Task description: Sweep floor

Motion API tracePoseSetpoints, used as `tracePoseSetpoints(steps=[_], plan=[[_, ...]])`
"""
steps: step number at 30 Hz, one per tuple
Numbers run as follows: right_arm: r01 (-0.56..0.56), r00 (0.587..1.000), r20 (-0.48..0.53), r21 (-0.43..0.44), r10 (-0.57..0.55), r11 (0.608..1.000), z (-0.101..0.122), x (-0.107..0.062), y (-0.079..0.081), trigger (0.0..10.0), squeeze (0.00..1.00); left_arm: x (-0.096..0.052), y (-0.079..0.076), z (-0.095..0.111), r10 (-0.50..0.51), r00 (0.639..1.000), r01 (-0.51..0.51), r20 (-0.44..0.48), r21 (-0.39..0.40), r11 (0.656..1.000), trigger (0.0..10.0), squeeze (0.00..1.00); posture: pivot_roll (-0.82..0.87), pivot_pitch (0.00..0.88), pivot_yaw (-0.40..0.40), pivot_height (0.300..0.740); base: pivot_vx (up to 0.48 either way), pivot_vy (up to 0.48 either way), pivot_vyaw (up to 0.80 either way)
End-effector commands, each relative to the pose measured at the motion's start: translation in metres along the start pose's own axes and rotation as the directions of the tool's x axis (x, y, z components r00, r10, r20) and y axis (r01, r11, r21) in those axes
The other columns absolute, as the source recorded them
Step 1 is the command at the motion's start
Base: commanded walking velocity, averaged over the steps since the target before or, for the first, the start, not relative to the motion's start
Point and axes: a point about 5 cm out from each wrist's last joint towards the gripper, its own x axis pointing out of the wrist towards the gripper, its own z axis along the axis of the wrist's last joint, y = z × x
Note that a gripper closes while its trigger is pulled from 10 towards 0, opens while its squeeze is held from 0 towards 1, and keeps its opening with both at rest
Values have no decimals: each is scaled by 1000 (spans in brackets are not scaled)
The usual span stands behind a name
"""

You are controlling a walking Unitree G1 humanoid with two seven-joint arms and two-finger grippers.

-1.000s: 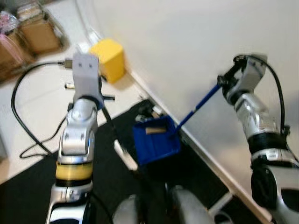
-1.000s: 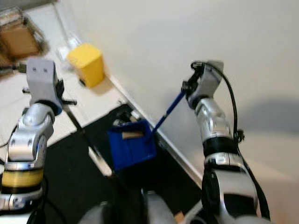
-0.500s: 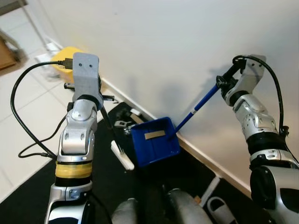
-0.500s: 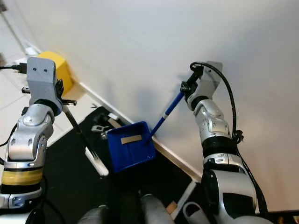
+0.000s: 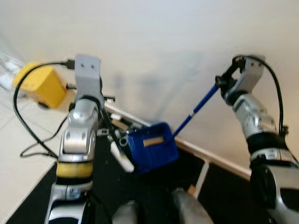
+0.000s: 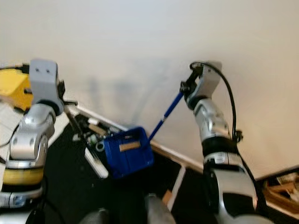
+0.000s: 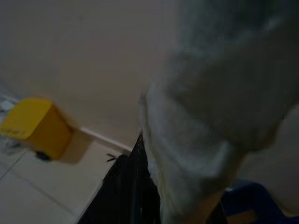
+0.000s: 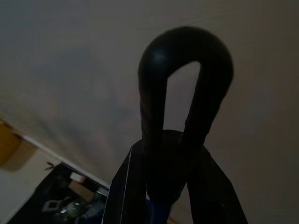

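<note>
Right gripper (image 5: pixel 219 85), raised high on the right against the pale wall (image 5: pixel 154 42), is clenched on the top of the long blue handle (image 5: pixel 194 109) of a blue plastic dustpan (image 5: pixel 152 145). From the pincer the handle slants down and left to the pan, which sits low in the middle of the scene, just in front of the wooden skirting board (image 5: pixel 219 158), over the black floor mat (image 5: pixel 28 205). A tan strip (image 5: pixel 153 141) lies inside the pan. In the right wrist view the handle's black loop end (image 8: pixel 186 93) stands between the fingers.

Left gripper (image 5: pixel 88 93) is up on the left, grasping a thin dark broom stick (image 5: pixel 106 126) that runs down and right to a white brush head (image 5: pixel 120 156), just left of the dustpan. Small debris (image 6: pixel 91 130) lies along the skirting, beyond the brush. A yellow plastic box (image 5: pixel 39 84) stands far left on the pale tiled floor (image 5: pixel 18 163) beside the wall.
</note>
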Motion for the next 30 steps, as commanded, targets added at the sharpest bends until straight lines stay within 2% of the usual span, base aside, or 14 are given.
tracePoseSetpoints(steps=[1,30], plan=[[7,999,39,0,-7,1000,7,0,-2,10000,0,-1,-5,3,-15,1000,15,21,-8,1000,10000,0,26,124,-21,740,0,0,-688],[23,999,31,-2,-23,1000,4,-2,-7,10000,0,0,-11,-3,-42,999,42,2,-25,999,10000,0,16,132,-15,740,0,0,-675]])
